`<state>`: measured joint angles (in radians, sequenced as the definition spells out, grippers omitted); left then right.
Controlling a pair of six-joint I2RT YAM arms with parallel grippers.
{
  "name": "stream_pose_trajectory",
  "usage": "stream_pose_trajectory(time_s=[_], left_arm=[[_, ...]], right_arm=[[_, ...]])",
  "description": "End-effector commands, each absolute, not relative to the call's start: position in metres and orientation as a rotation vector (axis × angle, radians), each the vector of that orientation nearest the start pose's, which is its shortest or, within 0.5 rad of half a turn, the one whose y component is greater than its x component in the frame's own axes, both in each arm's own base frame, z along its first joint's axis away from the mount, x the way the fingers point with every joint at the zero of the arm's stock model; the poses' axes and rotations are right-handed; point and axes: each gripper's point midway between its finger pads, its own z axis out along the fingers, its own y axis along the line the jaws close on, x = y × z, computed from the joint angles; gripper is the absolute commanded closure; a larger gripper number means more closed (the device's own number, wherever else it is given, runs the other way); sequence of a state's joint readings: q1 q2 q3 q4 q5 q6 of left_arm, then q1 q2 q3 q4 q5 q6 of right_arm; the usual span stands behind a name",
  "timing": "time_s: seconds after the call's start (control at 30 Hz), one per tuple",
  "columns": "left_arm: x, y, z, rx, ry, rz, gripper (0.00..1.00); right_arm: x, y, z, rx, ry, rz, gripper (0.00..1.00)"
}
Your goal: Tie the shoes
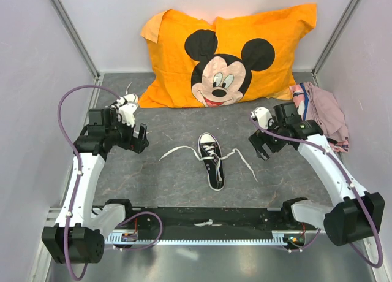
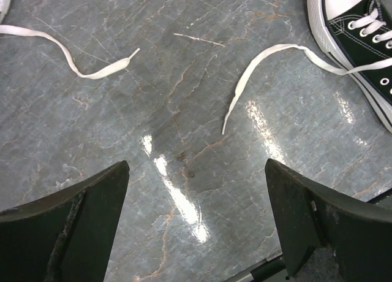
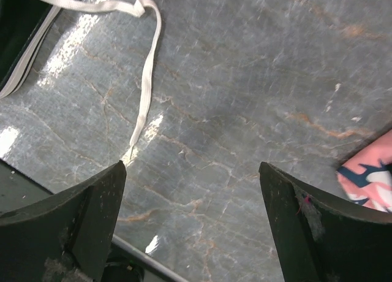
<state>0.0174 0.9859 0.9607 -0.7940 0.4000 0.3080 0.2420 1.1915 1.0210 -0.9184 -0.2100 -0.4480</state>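
One black sneaker (image 1: 212, 159) with a white toe cap lies mid-table, toe toward the pillow. Its laces are untied: one white lace (image 1: 177, 150) trails left, the other (image 1: 245, 160) trails right. My left gripper (image 1: 139, 138) is open and empty, left of the shoe. In the left wrist view the gripper (image 2: 196, 162) hovers over bare table, with the shoe (image 2: 361, 37) and its lace (image 2: 257, 67) at upper right. A second loose lace (image 2: 73, 64) runs to a white edge at top left. My right gripper (image 1: 258, 148) is open and empty, right of the shoe. In the right wrist view the gripper (image 3: 192, 165) sits near the lace end (image 3: 146, 86).
An orange Mickey Mouse pillow (image 1: 226, 55) leans on the back wall. A pink cloth (image 1: 324, 113) lies at the right wall and shows in the right wrist view (image 3: 367, 178). A black rail (image 1: 202, 224) runs along the near edge. Walls close in on both sides.
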Motion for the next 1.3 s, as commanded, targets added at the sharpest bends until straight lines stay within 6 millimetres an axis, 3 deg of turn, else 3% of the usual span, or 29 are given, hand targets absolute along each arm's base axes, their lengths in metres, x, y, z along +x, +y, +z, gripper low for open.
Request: stream_pose_trajectory(time_s=[0.0,0.13,0.23,0.37,0.6,0.77,0.93,1.27], left_arm=[[0.267,-0.047,0.197,0.594,2.176,-0.237,0.01],[0.274,-0.052,0.195,0.718,2.132,-0.245,0.01],[0.274,-0.060,0.191,0.821,2.114,-0.293,0.01],[0.277,-0.077,0.169,0.961,2.140,-0.334,0.01],[0.278,-0.104,0.127,1.108,2.141,-0.336,0.01],[0.280,-0.119,0.096,1.213,2.156,-0.324,0.17],[0.281,-0.129,0.066,1.288,2.162,-0.300,0.25],[0.286,-0.139,0.036,1.380,2.160,-0.218,0.35]], right_arm=[[0.252,0.080,0.157,-0.993,2.312,0.165,0.02],[0.254,0.083,0.162,-1.102,2.249,0.158,0.02],[0.254,0.078,0.151,-1.171,2.311,0.127,0.02],[0.256,0.071,0.133,-1.243,2.359,0.064,0.02],[0.247,0.084,0.091,-1.382,2.404,0.058,0.02],[0.243,0.101,0.059,-1.437,2.423,0.074,0.02],[0.238,0.103,0.033,-1.497,2.451,0.064,0.02],[0.238,0.102,0.012,-1.504,2.484,0.059,0.16]])
